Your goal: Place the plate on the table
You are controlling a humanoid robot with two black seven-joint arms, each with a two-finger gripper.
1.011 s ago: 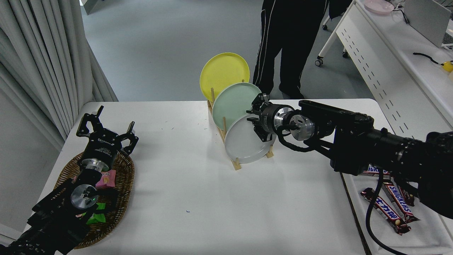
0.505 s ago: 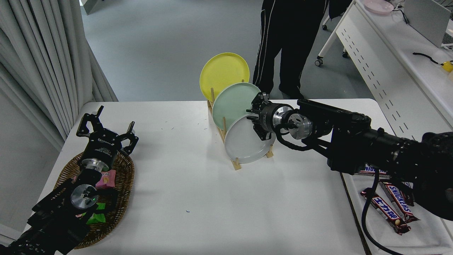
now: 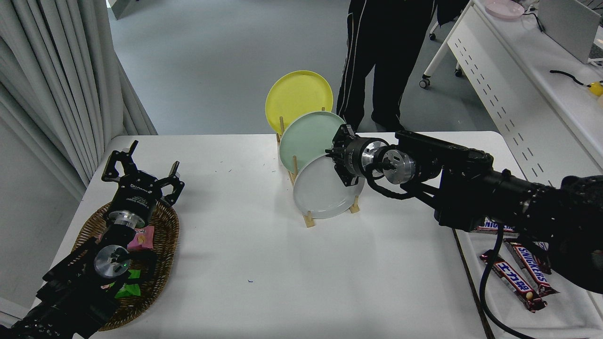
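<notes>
- Your table (image 3: 264, 292) is white and carries everything below; a person in dark trousers (image 3: 377, 61) stands past its far edge, and a white perforated desk (image 3: 509, 94) runs along the right
- Your right arm (image 3: 471, 188) comes in from the right edge and reaches left across the table, level with the rack
- Your left arm (image 3: 85, 278) sits parked at the lower left, its gripper (image 3: 141, 176) spread open over a wicker basket (image 3: 160, 263) of wrapped sweets
- A wooden rack (image 3: 308, 219) stands mid-table holding three plates on edge: the yellow plate (image 3: 297, 96) at the back, the green plate (image 3: 306, 136) in the middle, the grey plate (image 3: 320, 193) in front
- The grey plate leans in the front slot, its face turned toward you and its lower rim by the rack's near pegs; the green plate stands just behind it and overlaps its upper edge
- Your right gripper (image 3: 340, 162) is at the grey plate's upper right rim, touching it; you cannot tell from here how far the fingers are parted or whether they clamp the rim
- Chocolate bars (image 3: 518, 278) lie on a white tray at the lower right, under your right arm
</notes>
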